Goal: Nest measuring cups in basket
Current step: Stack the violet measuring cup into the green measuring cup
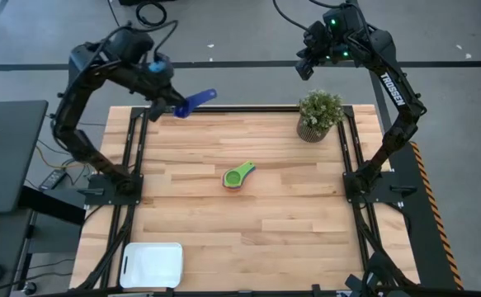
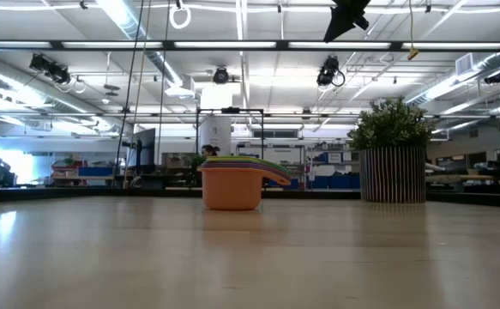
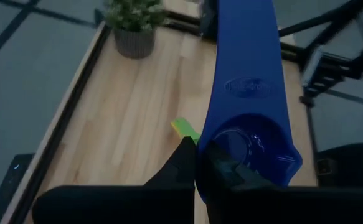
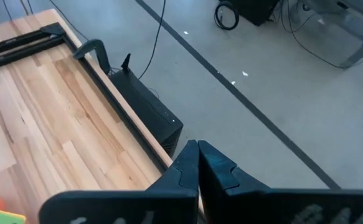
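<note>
Left gripper (image 1: pixel 172 107) is raised over the table's (image 1: pixel 290 214) far left corner, fingers clamped on the rim of the bright blue cup (image 1: pixel 195 101), whose handle sticks out toward the table's middle. Right gripper (image 4: pixel 198 155) waits above the far right corner, beyond the potted plant (image 1: pixel 319 114), fingers pressed together on nothing. The remaining cups (image 1: pixel 238 176) sit stacked mid-table, green on top, orange lowest. The white basket (image 1: pixel 152 265) lies at the near left edge, well apart from the stack.

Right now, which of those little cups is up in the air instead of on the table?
The bright blue cup, pinched in the left gripper; the rest sit stacked mid-table.
</note>
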`<move>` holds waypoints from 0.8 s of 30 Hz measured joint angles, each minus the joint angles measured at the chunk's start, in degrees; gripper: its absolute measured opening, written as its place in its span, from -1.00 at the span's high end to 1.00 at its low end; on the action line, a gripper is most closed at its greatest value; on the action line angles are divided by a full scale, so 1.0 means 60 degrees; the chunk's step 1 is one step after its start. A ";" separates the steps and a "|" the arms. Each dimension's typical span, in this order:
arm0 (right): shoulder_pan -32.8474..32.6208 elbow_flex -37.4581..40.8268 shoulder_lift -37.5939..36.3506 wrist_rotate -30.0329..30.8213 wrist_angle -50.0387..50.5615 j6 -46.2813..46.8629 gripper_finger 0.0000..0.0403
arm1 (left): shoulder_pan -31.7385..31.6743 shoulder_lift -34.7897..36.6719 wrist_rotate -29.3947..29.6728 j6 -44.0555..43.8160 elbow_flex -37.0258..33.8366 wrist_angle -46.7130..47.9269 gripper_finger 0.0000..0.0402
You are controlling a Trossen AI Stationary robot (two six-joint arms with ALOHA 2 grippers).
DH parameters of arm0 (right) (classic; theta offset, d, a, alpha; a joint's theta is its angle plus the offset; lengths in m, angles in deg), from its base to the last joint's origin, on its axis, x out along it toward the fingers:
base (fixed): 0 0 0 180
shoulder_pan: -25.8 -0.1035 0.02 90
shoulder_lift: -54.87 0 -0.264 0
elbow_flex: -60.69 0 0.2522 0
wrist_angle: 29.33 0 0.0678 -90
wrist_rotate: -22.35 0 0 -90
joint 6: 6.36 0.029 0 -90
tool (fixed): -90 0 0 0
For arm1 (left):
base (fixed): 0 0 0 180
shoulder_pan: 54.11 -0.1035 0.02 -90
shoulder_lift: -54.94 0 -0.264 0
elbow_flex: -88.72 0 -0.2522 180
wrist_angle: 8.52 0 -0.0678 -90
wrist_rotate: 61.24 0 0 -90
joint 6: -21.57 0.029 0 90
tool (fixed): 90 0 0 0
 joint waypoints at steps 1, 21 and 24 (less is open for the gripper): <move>-0.0002 0.0000 0.0000 0.0002 -0.0002 0.0010 0.99 | -0.0016 0.0160 -0.0251 0.0115 -0.0262 0.0007 0.95; -0.0011 0.0000 0.0000 0.0004 -0.0004 0.0014 0.99 | -0.0192 0.4399 -0.0615 -0.3842 -1.2644 -0.8715 0.95; -0.0011 0.0000 0.0000 0.0004 -0.0004 0.0014 0.99 | 0.0120 0.4125 -0.0610 -0.4689 -1.3613 -1.0404 0.95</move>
